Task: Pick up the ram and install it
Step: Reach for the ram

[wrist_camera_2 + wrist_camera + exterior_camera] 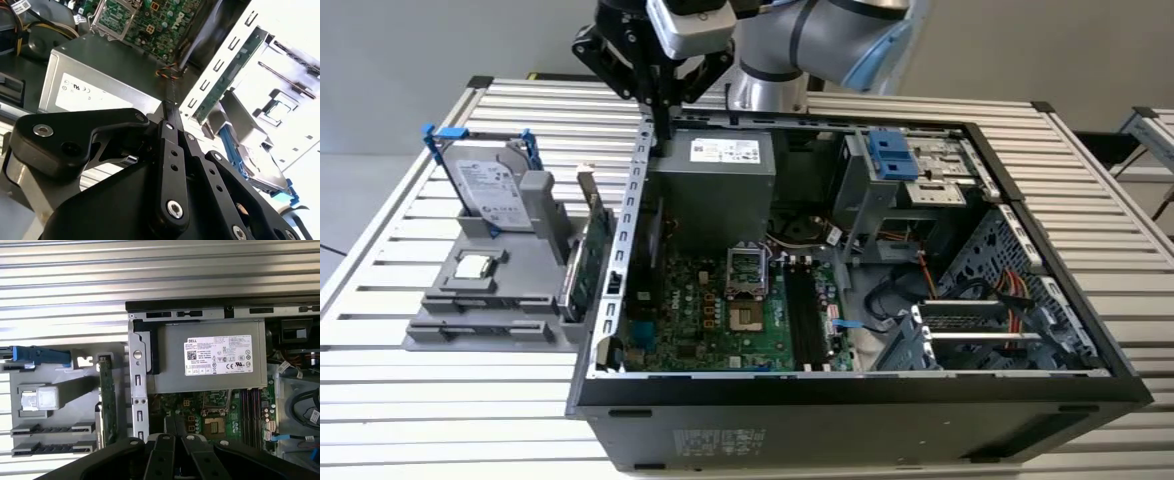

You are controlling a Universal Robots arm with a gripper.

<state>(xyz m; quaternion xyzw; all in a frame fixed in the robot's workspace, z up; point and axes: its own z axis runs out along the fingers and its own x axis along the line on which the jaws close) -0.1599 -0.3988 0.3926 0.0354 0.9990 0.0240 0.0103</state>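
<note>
My gripper (663,128) hangs above the back corner of the open computer case (634,200), at the exterior view's left, over the grey power supply (710,190). Its black fingers are pressed together in both wrist views, gripper (171,107) and gripper (175,436). A thin dark strip sticks out past the fingertips in the second wrist view; I take it for the ram (174,87), seen edge-on. The black memory slots (807,310) lie on the green motherboard (707,315), well toward the front of the case from the gripper.
A grey holder (480,310) stands outside the case at the exterior view's left. It carries a silver hard drive (494,190) in a blue-clipped frame, an upright green card (594,260) and a small chip (474,265). Drive cages and cables (947,270) crowd the case's other side.
</note>
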